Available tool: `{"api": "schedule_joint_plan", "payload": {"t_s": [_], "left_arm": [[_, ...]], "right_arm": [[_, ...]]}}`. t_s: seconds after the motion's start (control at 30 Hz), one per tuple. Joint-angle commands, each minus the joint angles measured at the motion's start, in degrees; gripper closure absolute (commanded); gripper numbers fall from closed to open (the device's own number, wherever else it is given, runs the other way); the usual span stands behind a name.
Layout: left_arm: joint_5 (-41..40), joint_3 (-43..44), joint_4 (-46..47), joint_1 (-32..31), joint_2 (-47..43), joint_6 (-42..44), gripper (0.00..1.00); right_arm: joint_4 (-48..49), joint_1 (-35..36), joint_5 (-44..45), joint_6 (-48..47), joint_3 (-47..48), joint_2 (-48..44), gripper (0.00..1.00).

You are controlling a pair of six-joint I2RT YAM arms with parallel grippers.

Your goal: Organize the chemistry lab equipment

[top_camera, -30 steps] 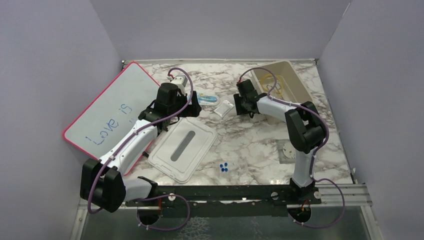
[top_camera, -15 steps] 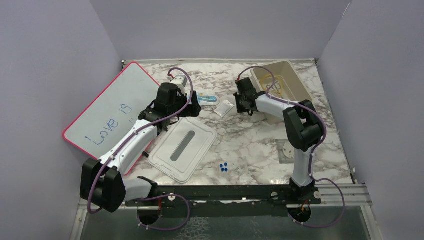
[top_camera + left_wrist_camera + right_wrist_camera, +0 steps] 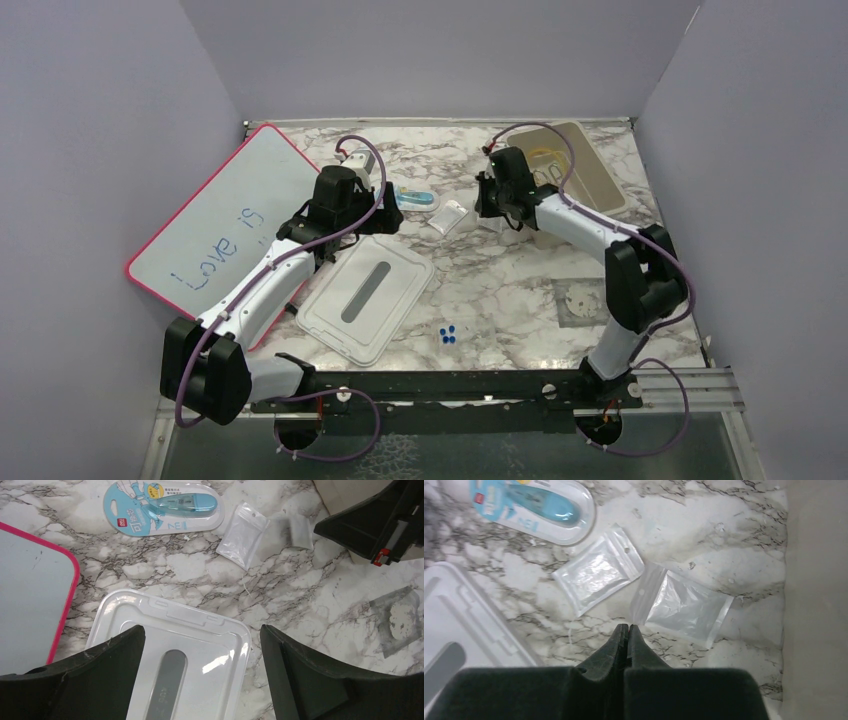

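Observation:
Two small clear plastic bags lie flat on the marble, one [image 3: 599, 575] to the left and one [image 3: 686, 607] to the right. My right gripper [image 3: 625, 627] is shut just short of the right bag's near edge, and nothing shows between its jaws. In the top view it [image 3: 492, 208] hangs beside the tan bin [image 3: 612, 195], which holds amber tubing [image 3: 548, 160]. My left gripper [image 3: 201, 630] is open and empty above the clear lid [image 3: 170, 650]; both bags [image 3: 245, 537] [image 3: 300, 530] lie beyond it.
A blue correction-tape pack [image 3: 162, 505] lies at the back. A pink-edged whiteboard [image 3: 215, 225] leans at the left. Small blue caps [image 3: 448, 334] and a clear bag with a white disc [image 3: 578, 300] sit nearer the front.
The right gripper has gone from open to shut. The right arm's elbow has swung out to the right and its wrist has shifted slightly toward the bin. The left arm has not moved.

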Motion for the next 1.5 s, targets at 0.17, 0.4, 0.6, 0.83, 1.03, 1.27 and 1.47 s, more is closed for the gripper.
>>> {"api": "schedule_joint_plan", "payload": {"t_s": [0.17, 0.4, 0.6, 0.83, 1.03, 1.27, 1.47], "left_arm": [[11.1, -0.77, 8.08, 0.43, 3.57, -12.98, 0.1], [15.1, -1.46, 15.66, -0.51, 9.02, -22.56, 0.09], [13.02, -0.1, 17.67, -1.33, 12.44, -22.67, 0.09], [10.4, 4.56, 18.33, -3.24, 22.25, -22.87, 0.18], [9.9, 10.95, 20.26, -5.34, 31.18, -22.59, 0.35], [11.49, 19.16, 20.76, -7.65, 41.48, -20.76, 0.37], [10.74, 23.7, 20.23, -8.6, 46.94, -18.5, 0.37]], "right_arm": [[6.93, -0.39, -15.8, 4.05, -8.52, -9.41, 0.99], [6.92, -0.37, -7.79, 3.21, -10.43, -8.86, 0.83], [3.16, -0.39, 8.2, 5.84, -4.52, -0.7, 0.45], [-0.17, -0.39, 12.76, 7.08, 2.1, 8.41, 0.46], [-0.02, -0.39, 9.22, 6.35, 1.78, 11.07, 0.67], [3.14, -0.65, 1.13, 6.2, -2.22, 11.13, 0.69], [6.47, -1.1, -6.26, 5.47, -5.19, 9.68, 0.69]]}}
